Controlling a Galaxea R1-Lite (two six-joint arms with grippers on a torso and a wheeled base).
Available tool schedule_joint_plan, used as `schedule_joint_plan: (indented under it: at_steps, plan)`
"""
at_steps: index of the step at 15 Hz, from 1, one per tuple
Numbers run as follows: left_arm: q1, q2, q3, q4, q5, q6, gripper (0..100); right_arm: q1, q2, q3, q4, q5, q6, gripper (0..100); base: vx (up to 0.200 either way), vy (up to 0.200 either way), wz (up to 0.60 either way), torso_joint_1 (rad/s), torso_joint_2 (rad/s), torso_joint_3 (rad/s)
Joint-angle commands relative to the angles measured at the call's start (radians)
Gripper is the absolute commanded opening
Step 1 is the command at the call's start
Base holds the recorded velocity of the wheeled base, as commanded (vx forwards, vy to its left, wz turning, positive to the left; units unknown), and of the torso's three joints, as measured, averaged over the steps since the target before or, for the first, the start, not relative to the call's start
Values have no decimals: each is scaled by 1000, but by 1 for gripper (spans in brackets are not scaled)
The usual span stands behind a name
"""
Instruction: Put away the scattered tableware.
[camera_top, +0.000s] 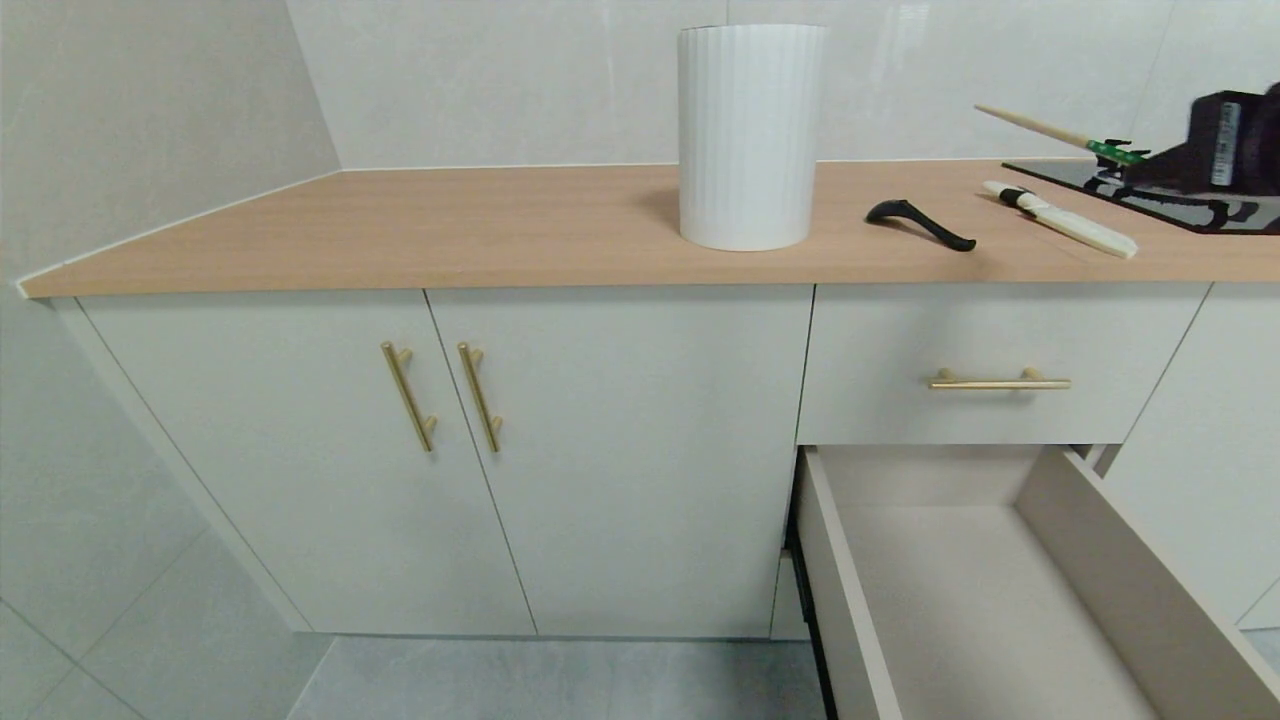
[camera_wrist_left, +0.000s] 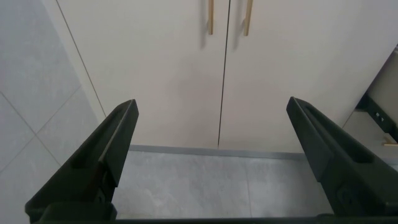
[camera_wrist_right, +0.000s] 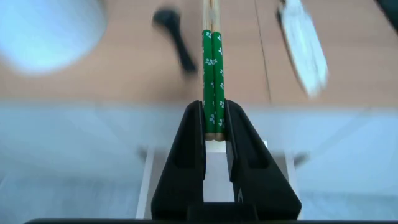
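Right gripper (camera_wrist_right: 213, 127): clamped on a pair of green-ended chopsticks (camera_wrist_right: 212, 56), raised over the counter's (camera_top: 450, 225) right end
White knife (camera_top: 1060, 218): flat on the counter, below the chopsticks
Black spoon (camera_top: 920, 224): lying between knife and holder
Ribbed white holder (camera_top: 748, 135): upright, mid-counter
Drawer (camera_top: 1100, 560): pulled out beneath
Left gripper (camera_wrist_left: 211, 106): jaws spread wide, low before the cabinet doors (camera_wrist_left: 155, 68)

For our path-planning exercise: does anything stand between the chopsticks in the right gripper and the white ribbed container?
Nothing visible does. The chopsticks in the right gripper are held above the counter; the black spoon and knife lie flat below the way to the container.
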Motion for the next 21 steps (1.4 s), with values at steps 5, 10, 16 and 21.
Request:
schedule_joint_plan:
  at_steps: [5,10,16,21]
  plan:
    - [0,1,0,0,0,-1,100,2,-506,576,11,201,-4,0,0,0,0,0,0,0]
    - [0,1,0,0,1,-1,100,102,-496,588,250,252,-13,0,0,0,0,0,0,0]
    - [0,1,0,0,1,1,100,108,-187,619,334,196,-8,0,0,0,0,0,0,0]
    - [0,1,0,0,0,1,100,108,43,630,279,149,78,0,0,0,0,0,0,0]
